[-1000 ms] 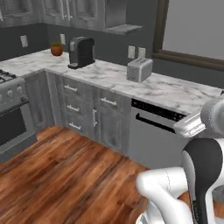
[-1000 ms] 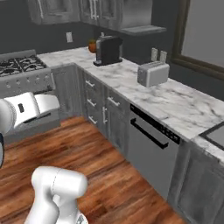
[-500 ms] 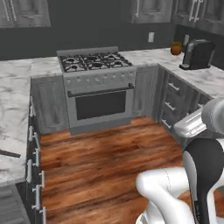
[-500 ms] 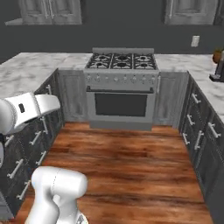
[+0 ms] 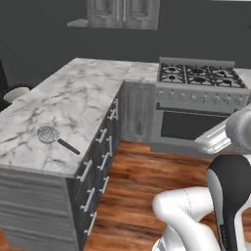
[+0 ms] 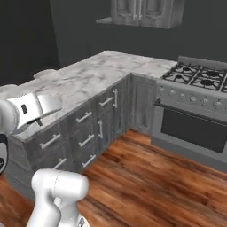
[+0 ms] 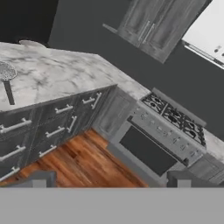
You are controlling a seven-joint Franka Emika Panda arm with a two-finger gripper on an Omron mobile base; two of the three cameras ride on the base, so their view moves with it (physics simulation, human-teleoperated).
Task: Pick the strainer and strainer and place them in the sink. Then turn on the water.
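A shallow silver mesh strainer [image 5: 48, 133] with a long black handle lies flat near the front edge of a marble counter [image 5: 73, 98]. In the hand view this strainer [image 7: 5, 71] sits at the far left, well away from my gripper [image 7: 111, 181]. A pale round stool seat stands beyond the counter's far left edge; it is small and indistinct in the hand view [image 7: 30, 43]. My gripper is open with nothing between its fingertips [image 7: 39, 179], and it hangs over the wooden floor. The sink and the tap are out of view.
Grey drawers [image 5: 95, 162] run under the counter. A gas stove with an oven [image 5: 196, 93] stands to the right in the corner. Grey wall cabinets [image 5: 122, 12] hang above. Wooden floor [image 5: 142, 196] lies between me and the counter.
The whole scene has swept sideways as the base turned: from the toaster counter, past the stove, to the counter with the strainer. The gripper stays open.
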